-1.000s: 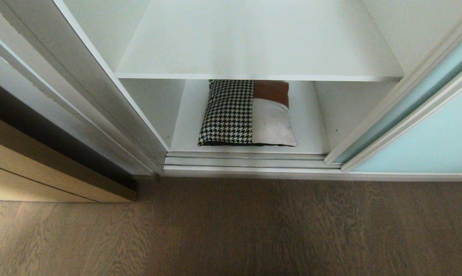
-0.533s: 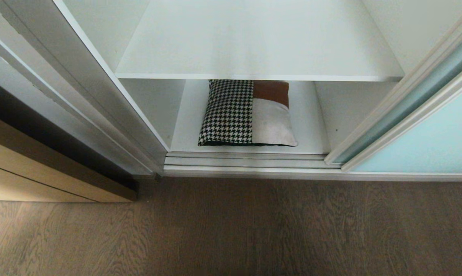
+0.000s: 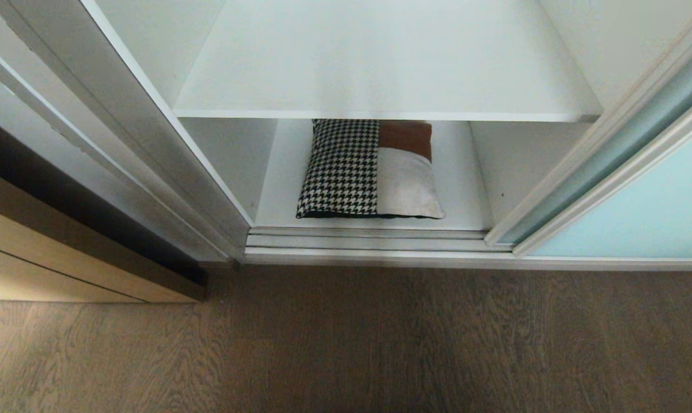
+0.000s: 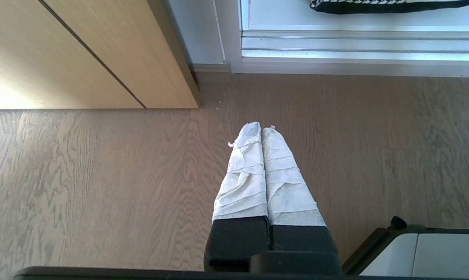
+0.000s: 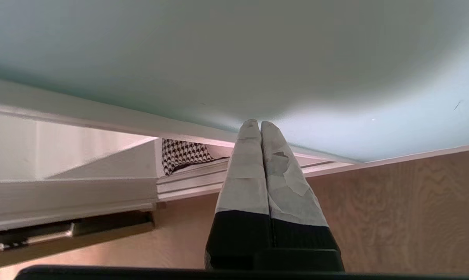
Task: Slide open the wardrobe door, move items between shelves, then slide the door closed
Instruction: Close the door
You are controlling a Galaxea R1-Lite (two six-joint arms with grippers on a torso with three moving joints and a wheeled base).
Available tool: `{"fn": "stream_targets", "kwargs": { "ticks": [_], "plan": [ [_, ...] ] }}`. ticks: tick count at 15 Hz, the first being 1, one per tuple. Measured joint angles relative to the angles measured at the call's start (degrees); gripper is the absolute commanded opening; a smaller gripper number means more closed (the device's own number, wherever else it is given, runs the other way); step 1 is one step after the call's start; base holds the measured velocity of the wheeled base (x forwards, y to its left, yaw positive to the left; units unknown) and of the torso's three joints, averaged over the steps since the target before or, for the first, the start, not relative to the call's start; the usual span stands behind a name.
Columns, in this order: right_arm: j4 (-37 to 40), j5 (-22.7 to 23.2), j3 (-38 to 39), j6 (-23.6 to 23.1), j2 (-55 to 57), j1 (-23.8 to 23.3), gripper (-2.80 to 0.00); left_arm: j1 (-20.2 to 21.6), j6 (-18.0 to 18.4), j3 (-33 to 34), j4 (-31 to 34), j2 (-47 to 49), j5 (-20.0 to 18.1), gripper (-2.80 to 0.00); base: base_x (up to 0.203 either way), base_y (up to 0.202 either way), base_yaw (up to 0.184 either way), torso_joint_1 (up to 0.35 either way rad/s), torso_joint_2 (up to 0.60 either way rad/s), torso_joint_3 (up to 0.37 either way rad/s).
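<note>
The sliding wardrobe door (image 3: 638, 212) is pushed to the right, so two shelves (image 3: 380, 69) show. One pillow (image 3: 369, 172) lies on the lower shelf, near the front, easy to reach. The right gripper (image 5: 256, 124) points at the door glass, its fingers pressed together and holding nothing. The left gripper (image 4: 261, 130) hangs over the floor (image 4: 102, 175), also closed and empty.
</note>
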Motion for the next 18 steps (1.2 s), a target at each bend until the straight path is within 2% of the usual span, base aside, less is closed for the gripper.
{"fn": "stream_targets", "kwargs": {
  "ticks": [8,11,14,18],
  "plan": [
    [1.40,-1.35,1.01,0.90,-1.96,6.47,-2.80,-0.02,0.00,0.00,0.00,0.00,-0.01,-2.80,0.000,0.000,0.000,0.000,0.00,0.000],
    [2.67,-3.89,1.29,0.79,-3.41,11.36,-2.80,-0.01,0.01,0.00,-0.02,0.00,-0.01,-2.80,0.000,0.000,0.000,0.000,0.00,0.000],
    [2.76,-8.30,3.55,0.60,-5.82,19.90,-2.80,-0.02,-0.02,0.00,-0.02,0.00,-0.01,-2.80,0.000,0.000,0.000,0.000,0.00,0.000],
    [2.64,-13.03,10.34,0.04,-11.07,35.23,-2.80,-0.12,-0.02,0.00,-0.02,0.00,-0.01,-2.80,0.000,0.000,0.000,0.000,0.00,0.000]
  ]
}}
